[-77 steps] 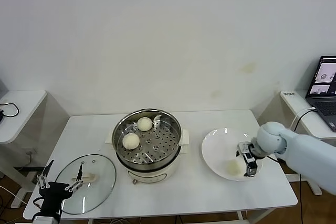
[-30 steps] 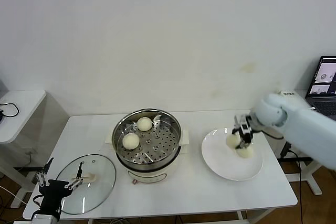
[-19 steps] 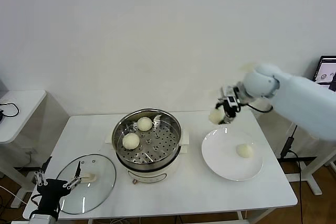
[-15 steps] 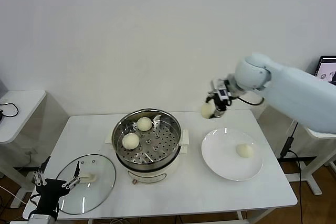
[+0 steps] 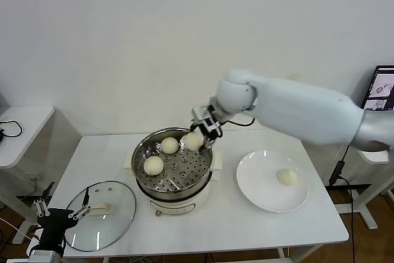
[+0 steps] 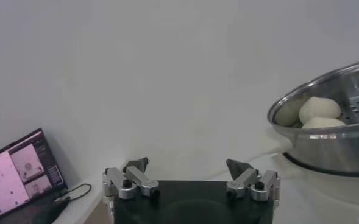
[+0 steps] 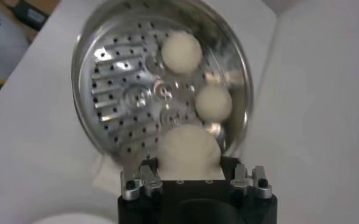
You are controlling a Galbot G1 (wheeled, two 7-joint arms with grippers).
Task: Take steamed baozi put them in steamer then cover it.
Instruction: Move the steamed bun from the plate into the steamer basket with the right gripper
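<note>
- Head view: we've got two steamed baozi (image 5: 161, 154) sitting in the steamer (image 5: 173, 169), one left on the white plate (image 5: 261, 194), and the cover (image 5: 100, 215) flat on the table by our idle left gripper (image 5: 60, 215).
- Left wrist view: those fingers (image 6: 130, 181) are spread wide, holding nothing.
- Right wrist view: our right gripper (image 7: 191, 173) pinches a baozi (image 7: 188, 151) above the steamer's rim.

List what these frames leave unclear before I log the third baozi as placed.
- Right gripper fingertips: right wrist view, hidden behind the held baozi, so the contact cannot be seen.
- Steamer: left wrist view, cut off by the frame edge; its tray floor is hidden by the rim.
- Cover: head view, its near edge is partly hidden by the left gripper.
- Laptop screen: head view, cut off and too small to read.
</note>
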